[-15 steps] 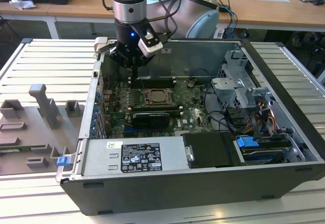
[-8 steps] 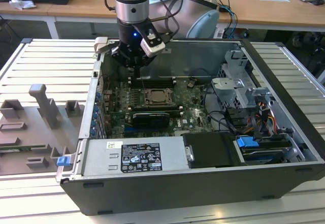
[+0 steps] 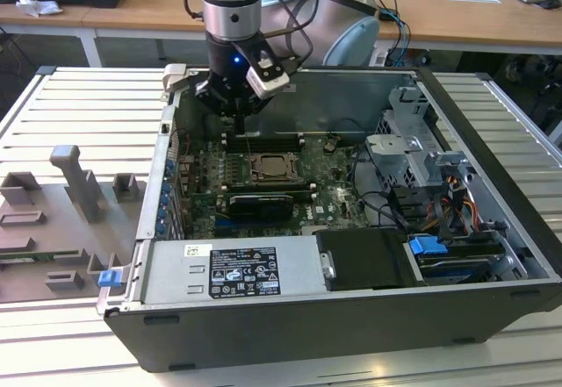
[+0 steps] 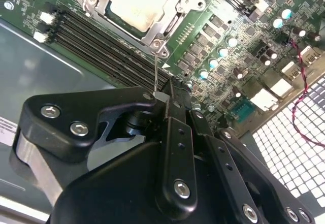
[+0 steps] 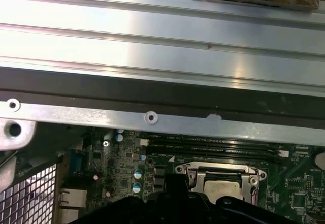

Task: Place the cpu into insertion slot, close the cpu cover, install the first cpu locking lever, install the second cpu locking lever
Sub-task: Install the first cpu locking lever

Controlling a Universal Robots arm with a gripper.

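The cpu [image 4: 136, 0] lies pale and square in the insertion slot [image 4: 158, 44] on the green board, also seen as the cpu [image 3: 270, 167] and cpu [image 5: 221, 187]. The silver cpu cover [image 4: 171, 18] lies flat around it, framing the chip. A thin wire locking lever [image 4: 155, 74] rises from the socket's corner to my gripper [image 4: 170, 99], whose black fingers are shut on its silver end. In the exterior view my gripper [image 3: 239, 126] hangs just behind the socket, over the memory slots.
Long black memory slots [image 4: 101, 46] run beside the socket. A long black card [image 3: 259, 204] lies in front of it, then a silver power supply [image 3: 233, 268]. A drive cage [image 3: 413, 154] and cables fill the exterior view's right. The case wall [image 5: 152, 117] stands close behind.
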